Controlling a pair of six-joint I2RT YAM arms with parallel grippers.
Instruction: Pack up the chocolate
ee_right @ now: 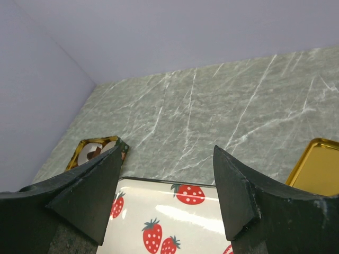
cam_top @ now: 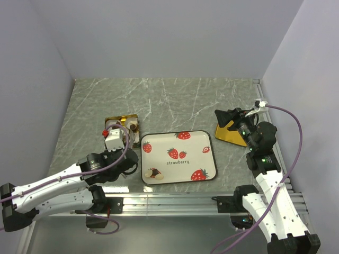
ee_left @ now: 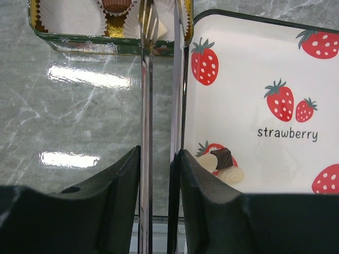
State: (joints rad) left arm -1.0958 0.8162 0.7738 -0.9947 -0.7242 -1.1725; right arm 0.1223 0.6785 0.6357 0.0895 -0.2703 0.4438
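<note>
Three pieces of chocolate (cam_top: 153, 173), one dark (ee_left: 222, 157) and two cream (ee_left: 231, 174), lie at the near left corner of the strawberry tray (cam_top: 177, 133). My left gripper (cam_top: 117, 138) (ee_left: 159, 151) is shut on thin metal tongs (ee_left: 146, 106), between the tray's left edge and the gold tin (cam_top: 114, 118). The tong tips stand a little apart at the tin's near rim (ee_left: 95, 45), beside a cream piece (ee_left: 160, 30). A brown piece (ee_left: 115, 5) sits in a paper cup in the tin. My right gripper (cam_top: 222, 117) (ee_right: 167, 151) hangs open and holds nothing, above the table at the right.
A gold lid (cam_top: 229, 135) (ee_right: 318, 164) lies on the marble table under my right gripper, right of the tray (ee_right: 175, 211). White paper cups (ee_left: 69, 16) line the tin (ee_right: 90, 151). Grey walls close off the back and both sides.
</note>
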